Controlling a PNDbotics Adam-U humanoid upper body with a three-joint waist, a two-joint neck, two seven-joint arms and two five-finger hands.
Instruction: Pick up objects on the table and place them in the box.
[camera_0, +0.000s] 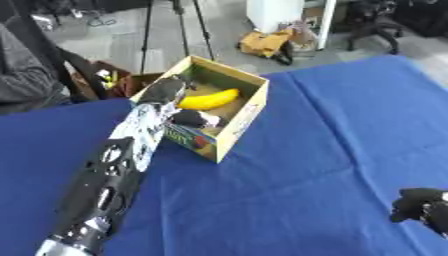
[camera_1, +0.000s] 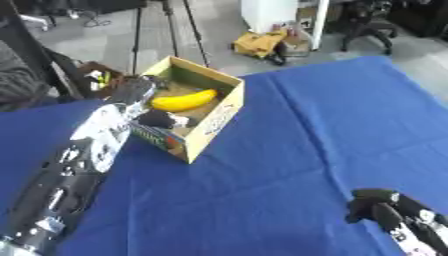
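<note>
Over the box (camera_0: 248, 111), at its near left wall, hangs the left hand (camera_0: 166, 91). Reaches in from the left on a long black and silver arm. Inside the box lies a yellow banana (camera_0: 209, 99), on the floor toward the far side. Just beside the banana, nearer the front wall, sits something dark (camera_0: 194, 119); a finger of the left hand.

The left hand is well open. Looks dark and spread at the box edge, touching or almost touching the wall. Cannot tell if holding anything.

Probably the dropping-in step. To do well: keep the hand right above the open top, not above the rim. Go low before letting go, so nothing bounces out. Open up slowly. Lift straight up after, so the arm does not bump the light box and slide it on the blue table (camera_0: 332, 150).

Down at the bottom right waits the right hand (camera_1: 378, 206), curled up, holding nothing, well apart from the box.
</note>
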